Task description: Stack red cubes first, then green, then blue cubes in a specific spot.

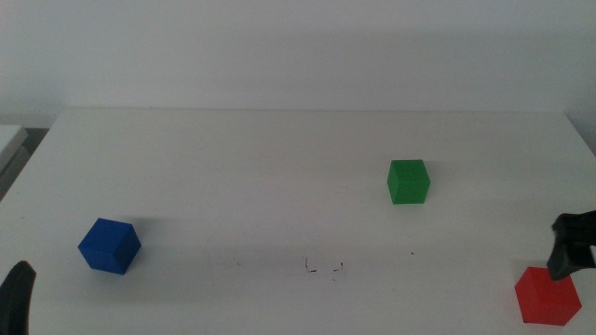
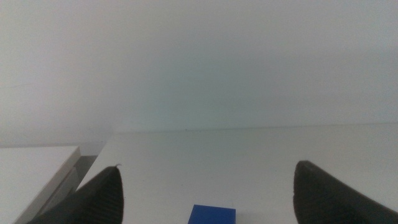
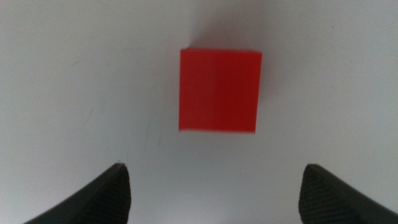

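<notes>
Right pincer (image 3: 214, 193) gapes empty over red cube (image 3: 219, 91); left pincer (image 2: 208, 193) open, blue cube (image 2: 212, 215) cropped

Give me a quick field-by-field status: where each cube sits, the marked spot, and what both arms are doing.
red cube: on the table, near right corner, unstacked
green cube: right of centre, farther back, alone
blue cube: left side, alone
marked spot: pen scribbles near front centre, nothing on it
right gripper: above the red cube, jaws open, not gripping
left gripper: waiting at the front left edge, jaws open, blue cube ahead
stack: not started
</notes>
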You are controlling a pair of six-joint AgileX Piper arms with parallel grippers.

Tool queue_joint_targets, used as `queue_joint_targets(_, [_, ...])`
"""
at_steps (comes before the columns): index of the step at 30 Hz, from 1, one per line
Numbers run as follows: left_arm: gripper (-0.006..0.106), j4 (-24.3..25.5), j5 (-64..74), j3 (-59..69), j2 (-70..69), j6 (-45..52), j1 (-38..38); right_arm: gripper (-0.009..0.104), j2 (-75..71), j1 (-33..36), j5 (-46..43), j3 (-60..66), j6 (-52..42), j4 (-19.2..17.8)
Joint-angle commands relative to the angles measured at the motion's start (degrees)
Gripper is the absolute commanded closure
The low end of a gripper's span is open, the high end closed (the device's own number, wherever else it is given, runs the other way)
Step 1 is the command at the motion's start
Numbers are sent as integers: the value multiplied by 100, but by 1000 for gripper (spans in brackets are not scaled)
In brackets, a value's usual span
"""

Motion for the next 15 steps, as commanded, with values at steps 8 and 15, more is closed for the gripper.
queue_joint_targets(8, [7,-25,-71,5,-20,-22,11,14,946,87,-537,-34,268,-283])
queue_joint_targets(15, [7,-25,-71,5,-20,-22,11,14,1392,87,-809,-34,352,-330])
